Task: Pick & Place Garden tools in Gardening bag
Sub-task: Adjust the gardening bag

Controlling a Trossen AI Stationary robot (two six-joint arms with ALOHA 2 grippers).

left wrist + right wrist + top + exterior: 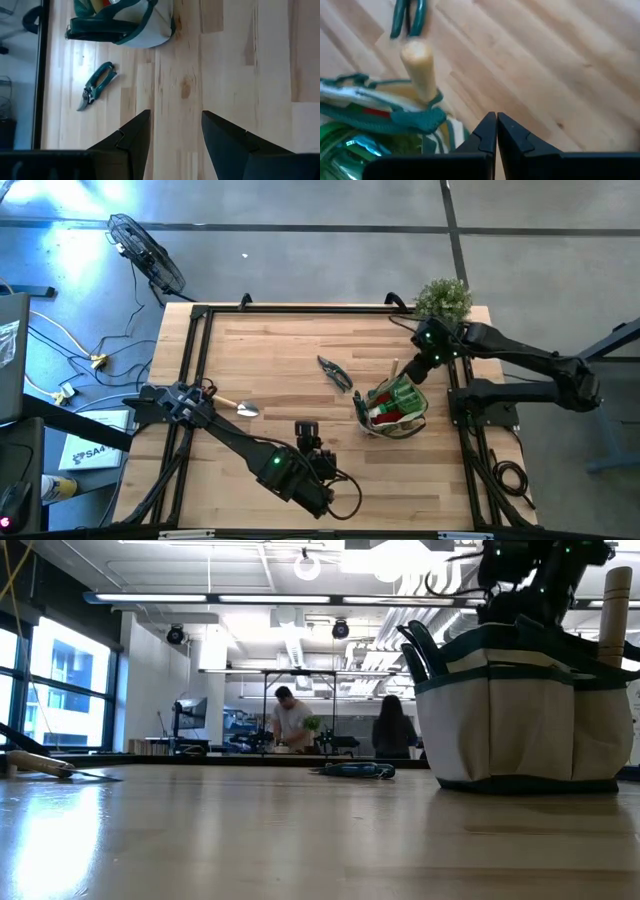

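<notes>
The gardening bag [397,410] stands upright on the table's right half, also seen in the low view [525,710]. A green spray bottle [350,150], a red piece and a wooden handle [418,67] stick out of it. Green-handled pruning shears [335,373] lie flat left of the bag. A wooden-handled trowel [238,407] lies farther left. My right gripper [496,125] is shut with nothing in it, just above the bag's far rim [412,373]. My left gripper [175,125] hovers open over bare table near the front edge [306,427].
A bushy green plant [443,298] stands at the table's far right corner, behind my right arm. A black frame [300,308] runs round the table. Bare wood lies between trowel, shears and bag. Two people [290,725] are in the room far behind the table.
</notes>
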